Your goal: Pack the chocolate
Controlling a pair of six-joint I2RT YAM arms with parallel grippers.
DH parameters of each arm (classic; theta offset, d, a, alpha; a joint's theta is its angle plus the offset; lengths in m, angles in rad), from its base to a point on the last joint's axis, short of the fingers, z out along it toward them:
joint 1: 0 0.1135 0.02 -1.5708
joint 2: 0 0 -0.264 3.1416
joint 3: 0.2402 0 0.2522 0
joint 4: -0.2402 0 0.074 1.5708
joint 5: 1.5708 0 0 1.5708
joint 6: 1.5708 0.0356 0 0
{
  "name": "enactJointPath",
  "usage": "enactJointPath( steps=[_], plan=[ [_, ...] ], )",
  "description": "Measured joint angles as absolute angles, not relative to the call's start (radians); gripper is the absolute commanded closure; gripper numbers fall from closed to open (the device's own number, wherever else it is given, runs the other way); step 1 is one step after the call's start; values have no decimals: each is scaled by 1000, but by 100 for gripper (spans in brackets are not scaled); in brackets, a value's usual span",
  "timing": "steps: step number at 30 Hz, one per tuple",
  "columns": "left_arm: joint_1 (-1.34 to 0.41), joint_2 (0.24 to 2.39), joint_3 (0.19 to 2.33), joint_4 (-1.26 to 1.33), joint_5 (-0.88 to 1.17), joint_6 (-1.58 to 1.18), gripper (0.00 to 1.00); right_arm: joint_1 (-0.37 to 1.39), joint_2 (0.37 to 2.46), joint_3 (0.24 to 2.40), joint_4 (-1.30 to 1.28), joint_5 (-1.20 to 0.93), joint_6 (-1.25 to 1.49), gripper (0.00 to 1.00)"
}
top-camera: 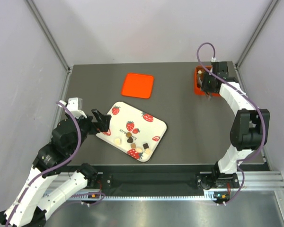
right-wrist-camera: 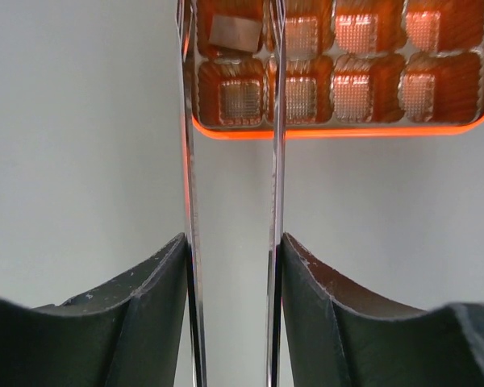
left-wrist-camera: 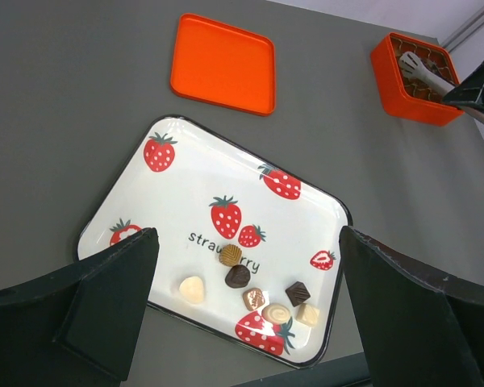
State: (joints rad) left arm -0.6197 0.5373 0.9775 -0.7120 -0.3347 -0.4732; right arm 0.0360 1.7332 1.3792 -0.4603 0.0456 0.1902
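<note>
One square piece (right-wrist-camera: pixel 232 32), matte light brown, lies slightly askew in the top-left cell of the right wrist view, between the tips of the metal tongs (right-wrist-camera: pixel 276 161). The rest of the chocolate (left-wrist-camera: pixel 237 276), seven small bits in dark, tan and cream with shell, swirl and cube shapes, sits clustered near the lower edge of the white tray (left-wrist-camera: pixel 194 193). Your right tool (right-wrist-camera: pixel 232 242) pinches the tongs by both thin, polished blades. The blades stand apart, and you cannot tell whether either tip touches the piece. If one does, lifting away may drag the piece up the thin wall of its pleated cup (right-wrist-camera: pixel 301 89) and tip it out. The smooth blades could also slip or twist between the pads if your hold slackens. The cups are brown and ribbed with gridded floors, and they sit in a glossy orange box (left-wrist-camera: pixel 407 106) at the upper right of the top view. Its flat orange lid (left-wrist-camera: pixel 223 63) lies apart on the grey counter (top-camera: pixel 189 137). Your left tool (top-camera: pixel 102 122) is spread wide and holds nothing, high above the table. Lower down, a nudge would likely slide the slick tray and scatter the loose bits.
</note>
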Motion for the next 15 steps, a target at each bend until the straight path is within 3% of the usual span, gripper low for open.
enactJointPath(
  steps=[7,15],
  plan=[
    [-620,537,977,-712,-334,-474,2,36,1695,1415,-503,41,185,54],
    [-620,545,974,-711,-331,-474,2,102,1481,1369,-515,17,188,54]
  ],
)
